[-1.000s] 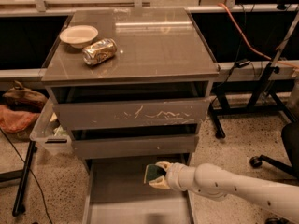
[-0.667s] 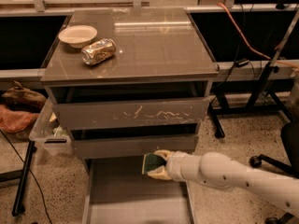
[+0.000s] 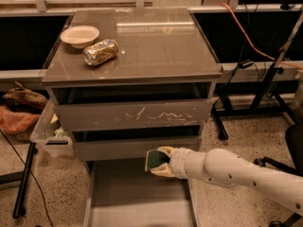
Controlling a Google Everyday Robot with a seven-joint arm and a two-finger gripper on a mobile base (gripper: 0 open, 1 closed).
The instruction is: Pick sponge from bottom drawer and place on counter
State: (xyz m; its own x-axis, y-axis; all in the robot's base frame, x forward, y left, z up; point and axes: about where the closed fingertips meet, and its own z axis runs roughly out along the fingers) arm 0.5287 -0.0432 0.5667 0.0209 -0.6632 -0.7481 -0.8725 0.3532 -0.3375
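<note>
The sponge (image 3: 153, 159), dark green with a thin yellow edge, is held in my gripper (image 3: 157, 161), whose cream fingers are shut on it. The gripper hangs above the back of the open bottom drawer (image 3: 132, 197), just in front of the middle drawer's front. My white arm (image 3: 236, 174) reaches in from the lower right. The counter (image 3: 156, 46) is the glossy grey-brown top of the cabinet, well above the gripper.
A crushed golden can (image 3: 100, 52) and a pale bowl (image 3: 79, 35) sit on the counter's left part. A clear bin (image 3: 49, 134) is at the cabinet's left side. Black stands and an orange cable (image 3: 246, 32) are at the right.
The gripper has risen with the sponge, from low over the drawer floor to the height of the middle drawer's front.
</note>
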